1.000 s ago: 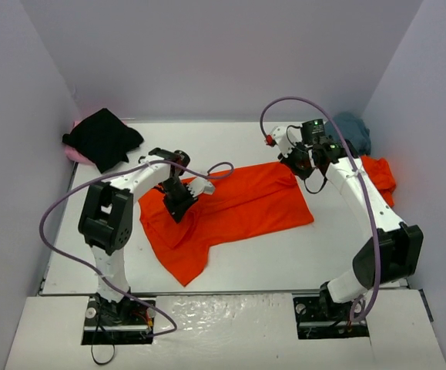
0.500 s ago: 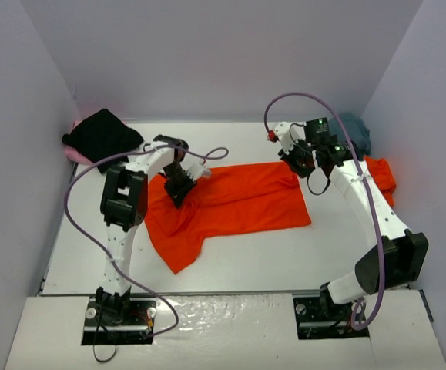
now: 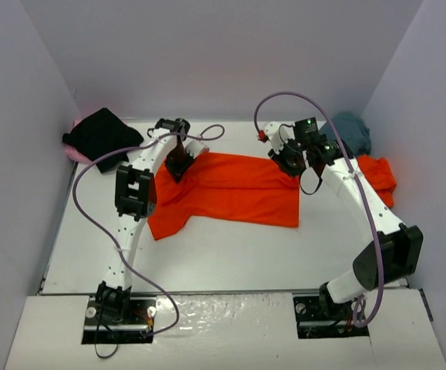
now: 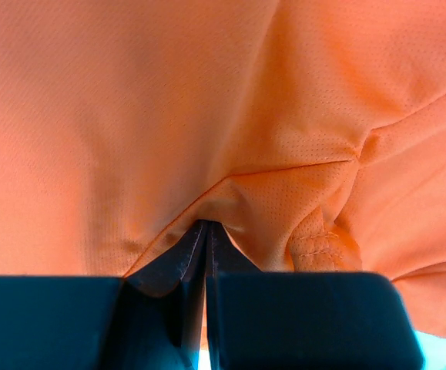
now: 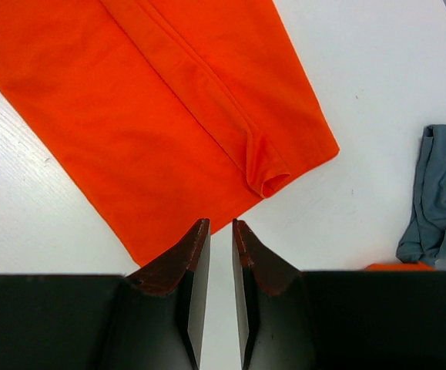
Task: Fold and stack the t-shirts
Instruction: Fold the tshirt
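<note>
A bright orange-red t-shirt lies stretched across the middle of the table, its left part bunched. My left gripper is shut on a pinch of this cloth near its far left edge; the cloth fills the left wrist view. My right gripper hovers at the shirt's far right corner. Its jaws stand a narrow gap apart with nothing between them, just short of the shirt's edge. A black t-shirt lies on a pink one at the far left. A teal-grey t-shirt and a second orange-red one lie at the far right.
White walls close in the table on the left, back and right. The teal-grey shirt lies on the right in the right wrist view. Purple cables loop above both arms.
My left gripper has pulled the shirt's left part toward the back of the table, and the right part has shifted only a little. My right gripper has moved slightly left.
</note>
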Action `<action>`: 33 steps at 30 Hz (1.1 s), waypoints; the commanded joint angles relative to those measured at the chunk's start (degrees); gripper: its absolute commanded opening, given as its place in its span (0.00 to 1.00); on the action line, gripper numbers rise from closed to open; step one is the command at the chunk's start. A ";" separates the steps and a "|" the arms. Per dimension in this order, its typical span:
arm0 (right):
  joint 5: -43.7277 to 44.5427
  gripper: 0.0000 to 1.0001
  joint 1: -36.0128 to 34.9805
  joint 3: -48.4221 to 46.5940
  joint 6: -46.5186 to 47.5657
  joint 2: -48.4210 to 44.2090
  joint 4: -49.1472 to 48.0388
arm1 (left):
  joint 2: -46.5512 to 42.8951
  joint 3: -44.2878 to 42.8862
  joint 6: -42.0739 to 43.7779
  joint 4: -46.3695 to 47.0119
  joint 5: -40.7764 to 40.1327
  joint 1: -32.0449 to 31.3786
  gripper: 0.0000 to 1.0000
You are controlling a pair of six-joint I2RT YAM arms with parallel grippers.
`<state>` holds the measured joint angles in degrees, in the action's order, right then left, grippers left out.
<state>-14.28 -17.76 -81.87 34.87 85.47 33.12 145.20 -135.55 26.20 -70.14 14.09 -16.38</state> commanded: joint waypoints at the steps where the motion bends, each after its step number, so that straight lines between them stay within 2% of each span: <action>1: 1.25 0.16 -0.73 -2.25 -0.93 3.82 -3.73 | 5.99 -7.97 -0.36 -0.11 -3.77 0.36 0.00; 3: 1.45 0.16 -0.95 -2.26 -1.12 7.01 -3.67 | 9.07 -13.50 -0.28 -2.23 -3.64 0.47 0.00; 5: 2.10 0.15 -1.53 -2.17 -1.12 8.93 -3.60 | 9.92 -14.81 -0.35 -2.56 -3.97 0.47 0.00; 9: 3.07 0.20 -2.71 -1.12 -1.12 11.42 -2.98 | 4.48 -9.50 0.31 0.49 -0.82 0.76 0.04; 10: 3.19 0.24 -3.10 -0.67 -0.75 11.53 -2.23 | 1.94 -5.72 0.76 2.20 0.12 0.82 0.10; 11: 3.23 0.25 -3.65 0.22 0.92 11.18 -0.07 | -2.39 2.02 1.98 4.70 1.62 0.83 0.19; 13: 4.43 0.27 -4.03 1.80 2.14 9.31 0.63 | -8.81 8.40 4.32 6.22 4.60 0.83 0.24; 15: 6.31 0.34 -3.95 2.84 3.43 6.50 1.86 | -15.80 14.07 7.17 7.24 5.32 0.83 0.31; 17: 8.46 0.38 -3.87 5.48 4.89 2.23 1.86 | -23.91 21.85 10.02 8.53 5.65 0.90 0.32; 19: 11.02 0.42 -3.81 7.48 5.03 0.27 1.92 | -28.34 27.65 13.05 8.35 5.18 0.91 0.33; 23: 12.10 0.42 -3.45 10.22 4.61 -0.13 2.31 | -37.12 38.42 17.71 7.25 3.53 1.15 0.34; 26: 10.57 0.41 -3.25 11.08 3.20 0.59 1.55 | -41.31 43.62 18.70 9.17 3.12 2.03 0.34; 33: 9.72 0.38 -3.25 10.85 -0.27 2.64 0.55 | -46.08 50.77 20.86 4.88 4.27 2.14 0.34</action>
<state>-4.69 -21.35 -70.48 37.39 87.79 34.82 102.72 -87.60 43.52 -62.95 17.76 -14.31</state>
